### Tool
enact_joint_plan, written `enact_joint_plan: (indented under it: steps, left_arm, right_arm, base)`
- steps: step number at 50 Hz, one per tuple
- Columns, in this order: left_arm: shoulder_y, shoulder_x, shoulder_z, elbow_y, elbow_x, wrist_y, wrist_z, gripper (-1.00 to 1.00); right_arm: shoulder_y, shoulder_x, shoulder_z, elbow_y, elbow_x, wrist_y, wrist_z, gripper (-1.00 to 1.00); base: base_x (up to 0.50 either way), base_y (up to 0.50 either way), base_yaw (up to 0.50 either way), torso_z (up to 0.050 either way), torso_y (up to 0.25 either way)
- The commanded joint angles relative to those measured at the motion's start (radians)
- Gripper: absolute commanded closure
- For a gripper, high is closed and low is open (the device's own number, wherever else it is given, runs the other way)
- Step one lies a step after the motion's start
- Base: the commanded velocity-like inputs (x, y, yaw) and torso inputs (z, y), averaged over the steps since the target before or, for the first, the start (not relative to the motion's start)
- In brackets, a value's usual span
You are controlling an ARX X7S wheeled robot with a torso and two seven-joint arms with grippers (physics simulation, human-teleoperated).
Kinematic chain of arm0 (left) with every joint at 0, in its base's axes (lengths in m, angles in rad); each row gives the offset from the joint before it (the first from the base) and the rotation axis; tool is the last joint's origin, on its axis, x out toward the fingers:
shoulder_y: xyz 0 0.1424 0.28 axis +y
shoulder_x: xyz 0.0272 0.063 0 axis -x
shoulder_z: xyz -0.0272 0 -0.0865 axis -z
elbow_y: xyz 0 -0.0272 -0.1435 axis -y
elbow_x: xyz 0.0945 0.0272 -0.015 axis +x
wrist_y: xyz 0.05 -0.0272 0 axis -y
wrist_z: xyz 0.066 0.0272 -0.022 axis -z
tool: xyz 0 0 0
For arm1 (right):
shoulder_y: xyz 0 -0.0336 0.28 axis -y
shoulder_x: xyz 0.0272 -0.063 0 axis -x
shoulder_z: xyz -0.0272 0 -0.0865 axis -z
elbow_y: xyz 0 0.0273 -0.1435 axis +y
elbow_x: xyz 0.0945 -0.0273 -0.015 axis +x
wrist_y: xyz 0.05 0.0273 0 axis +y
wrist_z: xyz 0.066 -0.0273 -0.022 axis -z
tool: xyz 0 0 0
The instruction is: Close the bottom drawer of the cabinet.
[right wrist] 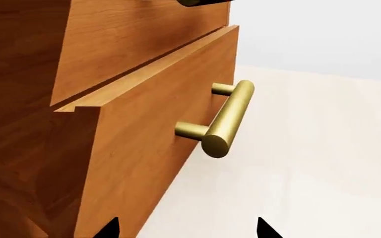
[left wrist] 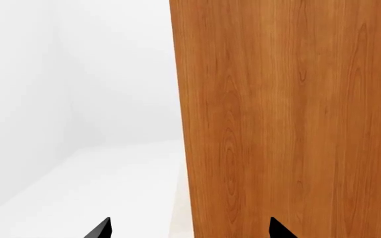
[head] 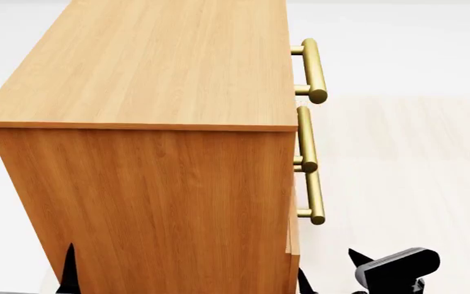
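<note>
- Clearly, we are working at the side of the cabinet (head: 145, 184), which fills the head view from about 9 o'clock to the centre; its three brass handles stick out along the right edge of its front.
- In the right wrist view the bottom drawer (right wrist: 157, 129) stands proud of the drawer front above it, its top edge and side exposed, so we judge it partly open, low at roughly 5 o'clock in the head view.
- Our right gripper (right wrist: 187, 229) shows two dark tips set apart with nothing between them, near the drawer's front and below the brass handle (right wrist: 227, 119).
- Our left gripper (left wrist: 190, 229) also has its tips spread and empty, facing the cabinet's side panel; it has no part in this step, we think.
- To close well, we should press flat on the plain front beside the handle, pushing straight along the drawer's travel.
- An off-centre or slanted push could skew the drawer in its runners, so we keep contact near the middle.
- We should stop once the front sits flush with the one above.
</note>
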Motion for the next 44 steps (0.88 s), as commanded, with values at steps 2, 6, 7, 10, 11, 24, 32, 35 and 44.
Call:
enact_joint_plan:
  steps: [2, 6, 7, 10, 11, 24, 32, 35, 44]
  left_arm:
    - [0.006, 0.026, -0.012, 0.005, 0.009, -0.020, 0.006, -1.00]
    - [0.004, 0.026, -0.012, -0.002, 0.008, -0.015, 0.007, -1.00]
    - [0.002, 0.026, -0.012, -0.004, 0.008, -0.014, 0.007, -1.00]
    - [0.003, 0.025, -0.012, -0.001, 0.006, -0.016, 0.005, -1.00]
    - [0.002, 0.025, -0.012, -0.002, 0.007, -0.015, 0.006, -1.00]
    - [0.004, 0.020, -0.013, 0.004, 0.001, -0.017, 0.000, -1.00]
    - [0.002, 0.019, -0.010, 0.000, 0.001, -0.015, -0.002, -1.00]
    - [0.002, 0.019, -0.010, -0.004, 0.001, -0.012, -0.002, -1.00]
    - [0.003, 0.017, -0.008, -0.005, -0.002, -0.010, -0.004, -1.00]
  right_arm:
    - [0.004, -0.041, -0.010, 0.011, -0.012, -0.012, -0.041, -1.00]
    - [0.001, -0.046, -0.020, 0.002, -0.019, -0.006, -0.037, -1.00]
    - [0.009, -0.050, -0.022, 0.021, -0.020, -0.016, -0.041, -1.00]
    - [0.026, -0.059, -0.034, 0.063, -0.033, -0.041, -0.048, -1.00]
    - [0.028, -0.061, -0.037, 0.065, -0.035, -0.041, -0.050, -1.00]
    - [0.014, -0.068, -0.070, -0.002, -0.050, -0.005, -0.045, -1.00]
    - [0.022, -0.073, -0.083, 0.025, -0.060, -0.028, -0.054, -1.00]
    - [0.025, -0.077, -0.088, 0.042, -0.063, -0.042, -0.058, -1.00]
    - [0.017, -0.075, -0.095, 0.015, -0.063, -0.026, -0.051, -1.00]
  base:
    - [0.00, 0.00, 0.00, 0.000, 0.000]
    - [0.00, 0.00, 0.00, 0.000, 0.000]
    - [0.00, 0.00, 0.00, 0.000, 0.000]
    - [0.00, 0.00, 0.00, 0.000, 0.000]
    - [0.00, 0.00, 0.00, 0.000, 0.000]
    - [0.00, 0.00, 0.00, 0.000, 0.000]
    - [0.00, 0.00, 0.00, 0.000, 0.000]
    - [0.00, 0.00, 0.00, 0.000, 0.000]
    - [0.00, 0.00, 0.00, 0.000, 0.000]
